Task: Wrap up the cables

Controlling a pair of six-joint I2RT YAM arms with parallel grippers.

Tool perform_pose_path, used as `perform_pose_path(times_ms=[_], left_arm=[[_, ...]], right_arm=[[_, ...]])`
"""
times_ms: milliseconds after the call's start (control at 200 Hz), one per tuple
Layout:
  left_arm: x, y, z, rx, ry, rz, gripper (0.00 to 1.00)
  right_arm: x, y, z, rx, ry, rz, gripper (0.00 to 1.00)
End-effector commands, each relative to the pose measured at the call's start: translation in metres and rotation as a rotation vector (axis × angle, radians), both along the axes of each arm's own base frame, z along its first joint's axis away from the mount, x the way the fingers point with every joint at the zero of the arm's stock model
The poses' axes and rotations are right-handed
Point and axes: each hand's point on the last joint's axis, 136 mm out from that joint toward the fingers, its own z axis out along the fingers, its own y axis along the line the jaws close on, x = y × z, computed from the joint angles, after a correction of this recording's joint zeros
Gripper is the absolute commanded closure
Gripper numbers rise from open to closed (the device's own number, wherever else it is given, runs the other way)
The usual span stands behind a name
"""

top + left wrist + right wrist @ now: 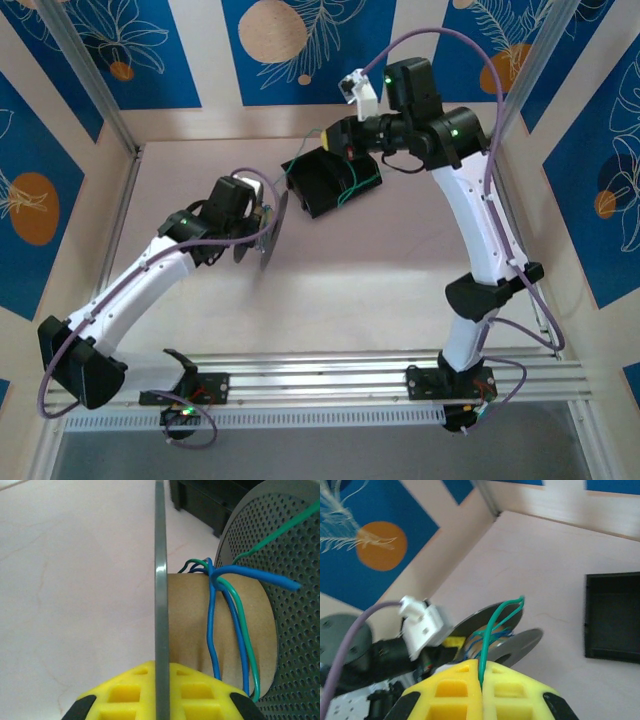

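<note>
A spool with two grey flanges point(160, 605) and a brown cardboard core point(190, 625) hangs above the table. My left gripper point(160, 680) is shut on the edge of its near flange; from above, the spool point(270, 232) sits at the end of my left arm. Blue cables point(213, 625) and a green one point(250, 650) run in loose turns round the core, knotted at the top. A green cable point(492, 625) leads from the spool point(520, 640) up into my right gripper point(481, 675), which is shut on it. My right gripper point(340, 135) is above the black box.
A black box point(325, 185) lies on the table at the back centre, with a loop of green cable point(365, 186) across it. Patterned blue walls and metal frame posts enclose the table. My left arm's white wrist camera point(422, 625) is close to the spool.
</note>
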Motion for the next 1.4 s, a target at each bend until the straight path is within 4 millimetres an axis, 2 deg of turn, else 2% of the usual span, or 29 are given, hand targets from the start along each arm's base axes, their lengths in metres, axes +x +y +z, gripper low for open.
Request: perform_pose_path(times_ms=[0,120,280,490,640,775,930,1030,1246,1396], left_arm=[[0.012,0.028,0.03,-0.039,-0.047,0.192,1.0],[0.023,0.041,0.044,-0.116,-0.044,0.288,1.0],[0.042,0.065,0.063,-0.247,-0.062,0.424,1.0],[0.071,0.099,0.09,-0.455,-0.108,0.557,1.0],[0.091,0.123,0.115,-0.624,-0.135,0.615,1.0],[0.108,0.143,0.136,-0.798,-0.149,0.642,1.0],[0.123,0.166,0.152,-0.959,-0.16,0.657,1.0],[0.128,0.169,0.163,-1.068,-0.155,0.623,1.0],[0.121,0.139,0.184,-1.181,-0.116,0.426,1.0],[0.11,0.109,0.193,-1.252,-0.037,0.229,1.0]], right_arm=[[-0.042,0.019,0.031,0.086,-0.075,0.137,1.0],[-0.08,0.038,0.032,0.107,-0.067,0.236,1.0],[-0.131,0.067,0.011,0.061,-0.05,0.369,1.0],[-0.184,0.077,-0.017,0.009,-0.028,0.541,1.0],[-0.215,0.076,-0.051,-0.038,0.013,0.653,1.0],[-0.233,0.071,-0.093,-0.078,0.09,0.698,1.0],[-0.227,0.062,-0.141,-0.188,0.155,0.64,1.0],[-0.212,0.056,-0.166,-0.25,0.191,0.581,1.0],[-0.164,0.04,-0.221,-0.39,0.228,0.42,1.0],[-0.127,0.021,-0.256,-0.53,0.153,0.309,1.0]])
